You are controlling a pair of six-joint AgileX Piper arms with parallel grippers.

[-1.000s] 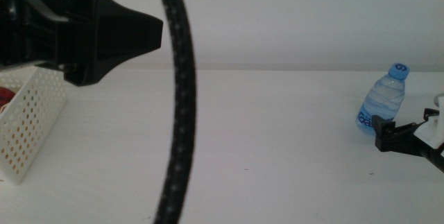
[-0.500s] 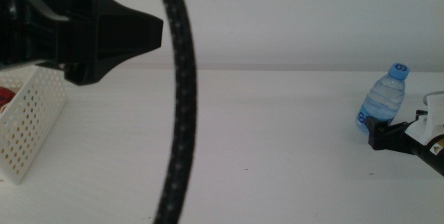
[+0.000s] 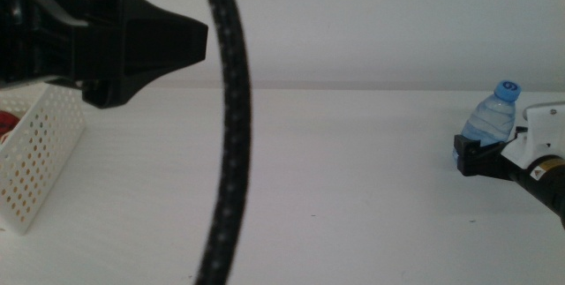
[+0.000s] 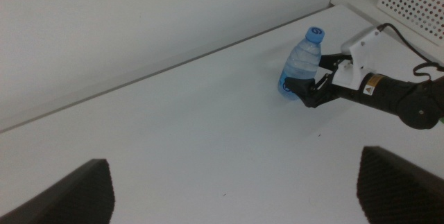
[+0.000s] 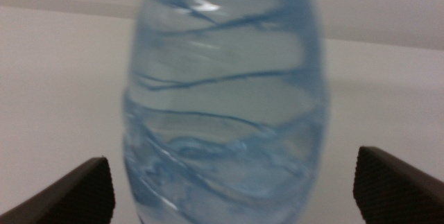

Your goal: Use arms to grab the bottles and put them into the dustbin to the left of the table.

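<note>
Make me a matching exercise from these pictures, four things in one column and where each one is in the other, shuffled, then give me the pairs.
Things:
1. water bottle
2. dustbin
3. right gripper
4. left gripper

Places or states:
A. raised above the table's left side, open
B. standing upright at the table's right side
C. at the table's left edge, something red inside
D. open, jaws either side of the bottle's base

Pairs: 1-B, 2-C, 3-D, 4-A

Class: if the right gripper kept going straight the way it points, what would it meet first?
The water bottle: it stands upright right between the right gripper's open jaws, very close, apparently not yet touched.
</note>
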